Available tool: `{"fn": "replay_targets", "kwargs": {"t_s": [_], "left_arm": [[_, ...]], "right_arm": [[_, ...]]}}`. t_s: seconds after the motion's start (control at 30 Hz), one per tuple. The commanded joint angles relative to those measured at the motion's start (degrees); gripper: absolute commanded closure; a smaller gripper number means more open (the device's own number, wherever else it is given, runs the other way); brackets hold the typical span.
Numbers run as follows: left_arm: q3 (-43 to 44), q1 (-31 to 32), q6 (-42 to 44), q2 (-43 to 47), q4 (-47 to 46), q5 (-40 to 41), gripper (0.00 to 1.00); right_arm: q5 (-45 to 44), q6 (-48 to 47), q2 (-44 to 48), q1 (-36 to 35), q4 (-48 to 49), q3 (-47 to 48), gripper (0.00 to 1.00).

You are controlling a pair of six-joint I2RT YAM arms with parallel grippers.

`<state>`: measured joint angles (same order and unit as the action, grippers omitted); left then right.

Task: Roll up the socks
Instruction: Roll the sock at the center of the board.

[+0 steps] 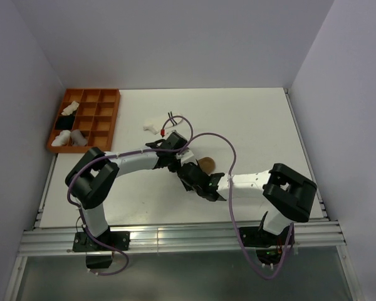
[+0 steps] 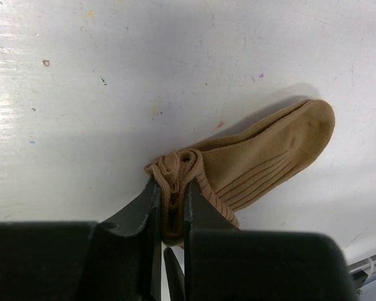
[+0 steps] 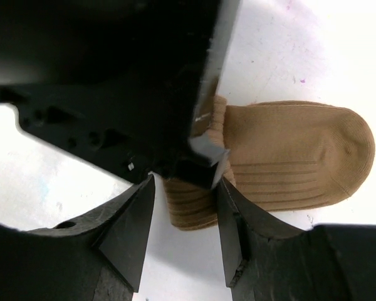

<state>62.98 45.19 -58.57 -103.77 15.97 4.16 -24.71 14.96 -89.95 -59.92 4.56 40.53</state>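
The tan sock (image 2: 269, 157) lies flat on the white tabletop (image 1: 257, 125), close to the middle. One end of it is rolled up into a small, tight curl. The other end, the toe, lies flat. In the left wrist view the toe points to about 2 o'clock from the curl.

The left gripper (image 2: 172, 186) is pinching the rolled end. Its two dark fingers are pressed close together with the curl of sock squeezed between them.

The right gripper (image 3: 187, 182) is right there too. Its fingers are spread apart, one on each side of the same rolled end. There is a bit of white tabletop showing between one finger and the sock. The other finger is just beside the sock, and you cannot tell if it touches. In the right wrist view the black body of the left gripper sits above the sock, at 11 o'clock, and hides part of the curl.

From the top view, both arms reach in and meet over the sock, so only a small brown bit of it shows.

A white sock (image 1: 152, 125) lies on the tabletop at about 11 o'clock from the tan sock, well apart from it.

An orange tray (image 1: 117, 119) with little boxes sits at 10 o'clock, by the far left corner. Some white bundles (image 1: 79, 138) and a black bundle (image 1: 64, 120) are in its boxes.
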Motion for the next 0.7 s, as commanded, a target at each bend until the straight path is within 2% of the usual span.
{"fn": "replay_targets", "kwargs": {"t_s": [0.0,0.2,0.27,0.33,0.37,0.47,0.5,0.6,0.67], "left_arm": [[0.1,0.5,2.1,-1.9,5.6,0.8,0.97],[-0.1,0.4,1.8,-0.9,5.5,0.4,0.94],[-0.6,0.1,1.4,-0.7,5.3,0.1,0.94],[-1.1,-0.2,1.2,0.0,5.1,0.1,0.9],[-1.3,-0.5,0.9,0.3,5.1,0.2,0.88],[-3.1,-1.3,0.2,2.1,4.7,0.8,0.75],[-3.6,-1.6,0.0,3.4,4.0,0.8,0.65],[-5.9,-2.6,-1.1,6.5,2.8,1.5,0.45],[-7.1,-3.3,-1.8,7.9,2.1,2.1,0.38]], "right_arm": [[0.2,1.8,-5.3,-0.4,-6.8,2.0,0.5],[-0.1,4.7,-8.8,-0.6,-10.2,3.8,0.61],[-0.3,5.1,-9.6,-0.6,-11.1,4.4,0.72],[-0.3,5.3,-10.2,-0.5,-11.5,4.9,0.93],[0.6,5.1,-10.0,-0.5,-11.3,4.7,0.96],[5.6,4.2,-7.9,0.2,-9.8,3.2,1.0],[7.3,3.9,-7.2,0.9,-9.0,2.7,1.0],[13.3,3.9,-4.3,4.0,-7.4,0.4,1.0],[16.3,4.2,-2.3,6.2,-6.7,-0.3,1.0]]}}
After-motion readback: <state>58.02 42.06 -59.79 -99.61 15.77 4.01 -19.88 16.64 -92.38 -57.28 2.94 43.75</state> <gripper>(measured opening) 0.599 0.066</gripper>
